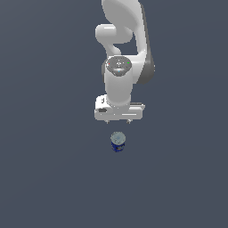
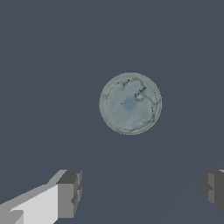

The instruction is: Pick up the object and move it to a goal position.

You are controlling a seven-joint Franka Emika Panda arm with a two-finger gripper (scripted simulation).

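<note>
On the plain dark surface (image 1: 44, 178), your can (image 1: 118, 142) stands upright, just nearer than the empty, wide-open jaws.

A bare simulated test scene rather than any home, kitchen or workshop: a flat, uniform slate-grey ground (image 1: 44, 178) fills both views edge to edge, with no walls, furniture or horizon. The smooth, untextured white robot arm (image 1: 119, 84) shows the plain shading of a computer render. Just beyond its gripper (image 1: 118, 120) a small can (image 1: 117, 142) stands upright on the ground, the only prop in the scene. From the wrist, the blocky grey fingertips (image 2: 70, 192) and the can's flat silvery top (image 2: 130, 103) appear against the same featureless grey.
</note>
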